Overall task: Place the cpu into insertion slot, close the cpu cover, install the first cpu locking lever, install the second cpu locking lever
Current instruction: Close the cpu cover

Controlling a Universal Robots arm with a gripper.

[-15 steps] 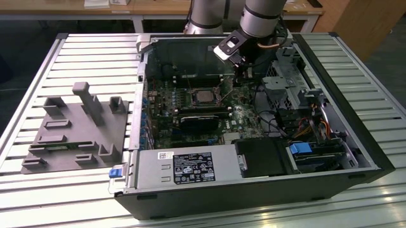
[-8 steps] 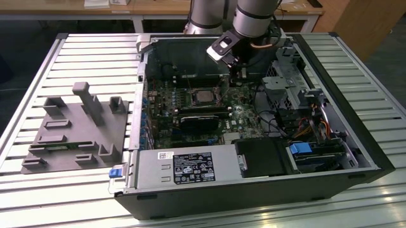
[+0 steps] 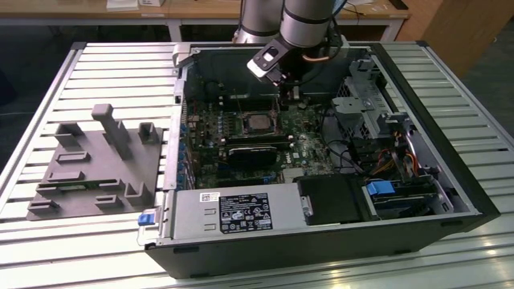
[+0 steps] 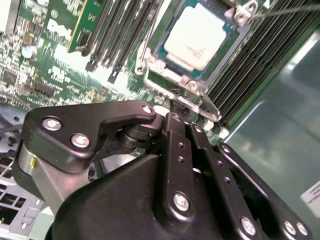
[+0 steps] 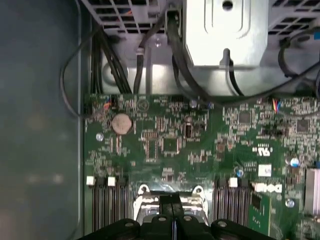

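Angling down into the case (image 3: 321,253); holding the pincer (image 4: 173,100) pressed together just beside the slot (image 4: 175,76), cpu (image 4: 197,35) sitting inside.

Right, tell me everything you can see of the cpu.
The cpu is a small flat square chip with a dull, pale silver-beige metal face and softly rounded corners. It lies flat and face up, seated in the insertion slot on the green motherboard, with silvery metal framing its edges. The gripper sits just off the socket's edge and does not touch the chip's face.
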